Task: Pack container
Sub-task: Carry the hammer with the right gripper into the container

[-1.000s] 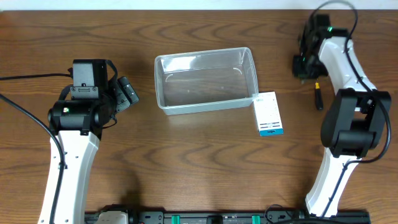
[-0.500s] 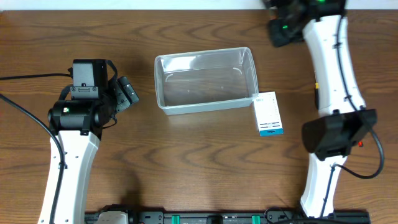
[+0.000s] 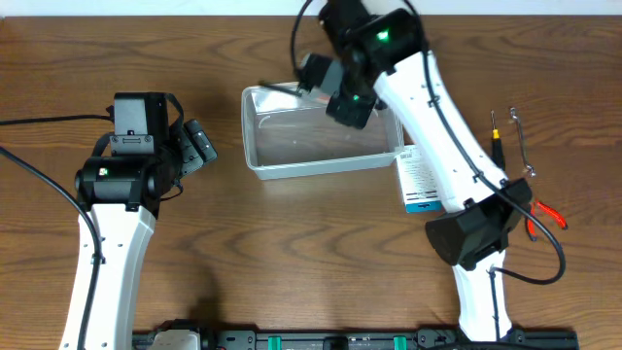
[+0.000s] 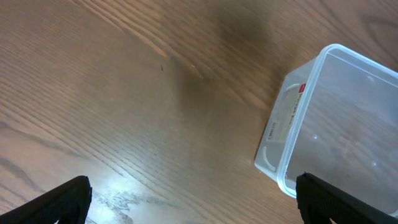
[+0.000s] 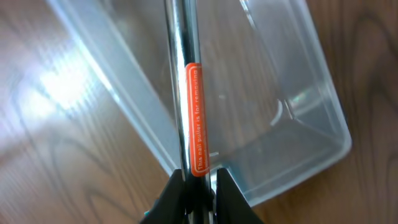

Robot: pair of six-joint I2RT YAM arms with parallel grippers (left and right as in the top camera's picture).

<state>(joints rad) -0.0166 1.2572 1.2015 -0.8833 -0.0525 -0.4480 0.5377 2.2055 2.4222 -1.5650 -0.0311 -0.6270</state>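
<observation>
My left claw (image 3: 198, 146) sits on the left side of the desk (image 3: 292, 253), well apart from everything. Its fingers (image 4: 65, 198) are spread wide with only bare wood between them. From the left wrist view there is open wood all the way across to the container's near end.

The container (image 3: 301, 141) stands mid-desk toward the far side, long sides running left to right. I see open wood in front of it and to its left.

My right arm reaches over the container from the right. The right claw (image 5: 198, 186) hangs above the container's far edge, pinched tight on a metal rod (image 5: 183, 93) with an orange label. The rod sticks out leftward, its tip over the far rim near the left corner.

A blue-and-white box (image 3: 420, 180) lies just beside the container's front right corner; I cannot tell whether they touch.

Near the right edge lie a small screwdriver (image 3: 497, 146), a thin metal hook (image 3: 519, 136) and a red-handled tool (image 3: 540, 212), partly under my arm.
</observation>
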